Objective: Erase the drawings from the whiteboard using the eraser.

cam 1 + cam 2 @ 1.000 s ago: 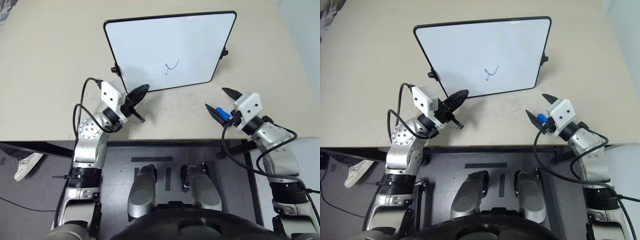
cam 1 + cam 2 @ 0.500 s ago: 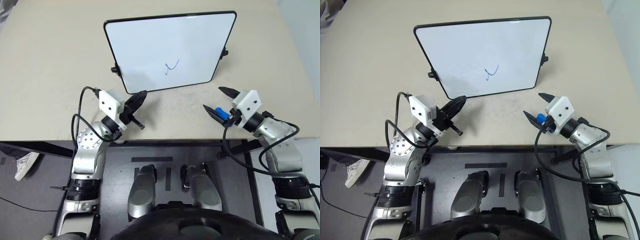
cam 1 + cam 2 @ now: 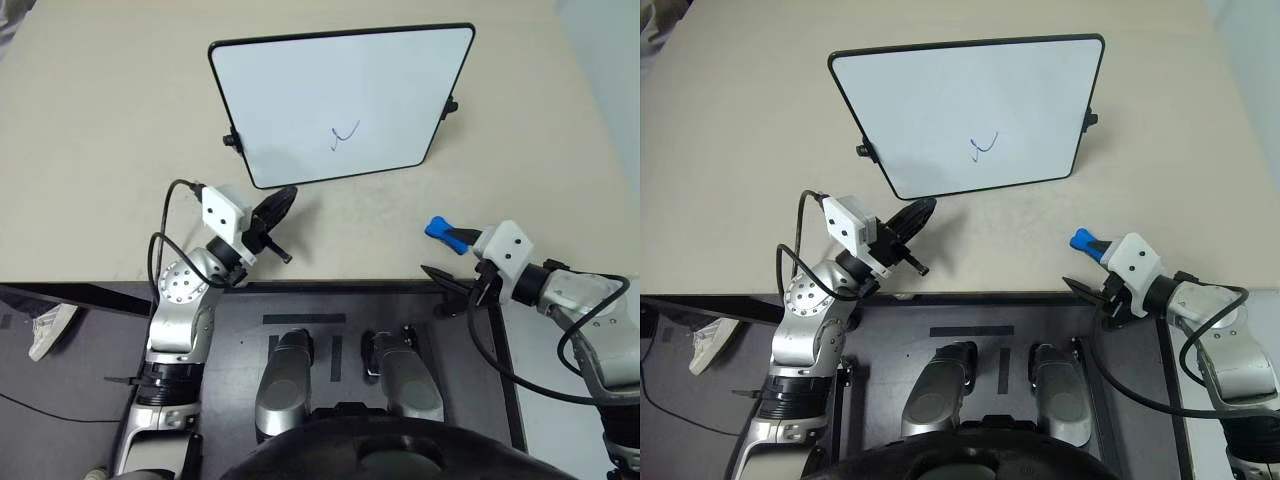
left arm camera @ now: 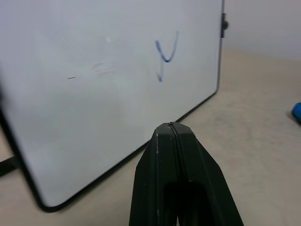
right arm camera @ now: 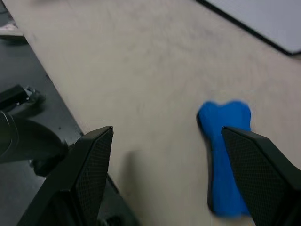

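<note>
While the eraser (image 3: 445,234) sits against one finger of the right pincer (image 3: 452,260) near the desk's front edge, that pincer's black fingers stand wide apart, the other finger out over the dark area in front of the desk; whether the blue piece is truly gripped or only touched I cannot tell. In the right wrist view the eraser (image 5: 225,155) shows as a bright blue, bone-like block just beside one finger, with bare desk (image 5: 155,70) between the two fingers. Well apart from it, farther back on the desk (image 3: 100,120), the whiteboard (image 3: 300,90) stands propped, and the drawings (image 3: 343,133), a thin blue squiggle, mark its lower middle. The left pincer (image 3: 284,197) is closed with nothing in it, its tips near the board's lower left corner, and its wrist view shows the fingers (image 4: 176,179) pressed together before the squiggle (image 4: 165,52).
</note>
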{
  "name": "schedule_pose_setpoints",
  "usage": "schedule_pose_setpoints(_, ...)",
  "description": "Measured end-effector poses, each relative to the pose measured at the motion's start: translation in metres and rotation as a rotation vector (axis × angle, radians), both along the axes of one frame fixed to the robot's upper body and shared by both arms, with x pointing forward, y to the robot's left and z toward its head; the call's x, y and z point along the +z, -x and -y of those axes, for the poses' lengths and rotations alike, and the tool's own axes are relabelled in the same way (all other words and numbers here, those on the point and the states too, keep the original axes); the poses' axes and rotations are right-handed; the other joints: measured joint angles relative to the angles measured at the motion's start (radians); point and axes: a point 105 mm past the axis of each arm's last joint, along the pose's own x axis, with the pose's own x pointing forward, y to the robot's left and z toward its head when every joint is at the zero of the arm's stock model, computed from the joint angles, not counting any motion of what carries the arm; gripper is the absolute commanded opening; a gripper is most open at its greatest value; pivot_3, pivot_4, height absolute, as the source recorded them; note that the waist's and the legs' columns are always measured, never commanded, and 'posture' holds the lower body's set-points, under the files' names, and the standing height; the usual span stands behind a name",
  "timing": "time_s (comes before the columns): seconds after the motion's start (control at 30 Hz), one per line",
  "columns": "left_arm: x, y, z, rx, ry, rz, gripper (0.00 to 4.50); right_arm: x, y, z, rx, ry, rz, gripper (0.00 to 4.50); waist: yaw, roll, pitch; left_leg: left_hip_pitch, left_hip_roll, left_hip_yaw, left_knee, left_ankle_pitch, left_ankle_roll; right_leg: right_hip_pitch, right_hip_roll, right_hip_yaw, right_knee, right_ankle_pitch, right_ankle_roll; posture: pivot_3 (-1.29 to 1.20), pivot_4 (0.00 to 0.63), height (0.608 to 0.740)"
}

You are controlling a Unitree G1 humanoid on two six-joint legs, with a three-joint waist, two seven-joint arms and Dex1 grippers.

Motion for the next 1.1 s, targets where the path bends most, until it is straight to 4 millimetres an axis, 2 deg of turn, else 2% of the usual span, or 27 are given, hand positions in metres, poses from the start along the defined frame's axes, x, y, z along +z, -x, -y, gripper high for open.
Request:
schedule_pose_setpoints(0.23,0.001,-0.001,0.004,-0.014,0.003,0.002,0.00,-0.008,-0.019,0.014,-0.076,0.025,0.013,3.88,-0.002,0.000,0.000,0.005,0.000,0.000,0.000,0.000,0.001,0.004,0.000,0.000,0.000,0.000,0.000,0.00,0.150,0.740)
schedule_pose_setpoints(0.4,0.000,-0.001,0.003,-0.009,0.003,-0.001,0.00,-0.012,-0.024,0.018,-0.091,0.023,0.018,3.88,-0.001,0.000,0.000,0.005,0.000,-0.001,0.000,-0.001,0.001,0.005,0.000,0.000,0.000,-0.001,0.001,0.00,0.150,0.740)
schedule_pose_setpoints(0.5,0.000,-0.001,0.003,-0.007,0.003,-0.001,0.00,-0.012,-0.026,0.017,-0.086,0.024,0.026,3.29,-0.001,0.000,0.000,0.006,0.000,0.000,0.000,-0.001,0.001,0.005,0.000,0.000,0.000,-0.001,0.001,0.00,0.150,0.740)
schedule_pose_setpoints(0.73,0.000,-0.002,0.003,-0.007,0.005,0.002,0.00,-0.010,-0.033,0.023,-0.119,0.036,0.052,0.85,-0.001,0.000,0.000,0.010,0.000,-0.001,-0.001,-0.002,0.000,0.009,0.000,0.000,0.000,-0.002,0.000,0.00,0.150,0.740)
schedule_pose_setpoints(0.8,0.001,-0.003,0.004,-0.007,0.006,0.005,0.00,-0.009,-0.033,0.022,-0.117,0.037,0.061,0.29,-0.001,0.000,0.000,0.010,0.000,-0.001,-0.001,-0.002,0.000,0.009,0.000,0.000,0.000,-0.002,0.000,0.00,0.150,0.740)
schedule_pose_setpoints(0.83,0.001,-0.003,0.004,-0.007,0.007,0.006,0.00,-0.009,-0.033,0.022,-0.117,0.037,0.062,0.14,-0.001,0.000,0.000,0.010,0.000,-0.001,-0.001,-0.002,0.000,0.009,0.000,0.000,0.000,-0.002,0.000,0.00,0.150,0.740)
schedule_pose_setpoints(1.0,0.000,-0.005,0.005,-0.008,0.011,0.004,0.00,-0.007,-0.033,0.021,-0.110,0.041,0.075,0.13,-0.001,0.000,0.000,0.010,0.000,-0.001,-0.001,-0.002,0.000,0.009,0.000,0.000,0.000,-0.002,0.000,0.00,0.150,0.740)
schedule_pose_setpoints(1.03,0.000,-0.006,0.004,-0.007,0.011,0.004,0.00,-0.005,-0.035,0.017,-0.101,0.031,0.088,0.13,-0.001,0.000,0.000,0.010,0.000,0.000,-0.001,-0.002,0.000,0.009,0.000,0.000,0.000,-0.002,0.000,0.00,0.150,0.740)
schedule_pose_setpoints(1.1,-0.002,-0.007,0.003,-0.005,0.012,-0.003,0.00,0.016,-0.044,-0.006,-0.039,-0.022,0.183,0.13,-0.011,0.001,0.000,0.010,0.001,0.000,-0.001,-0.002,0.000,0.008,0.001,0.001,0.000,-0.001,-0.002,0.00,0.150,0.740)
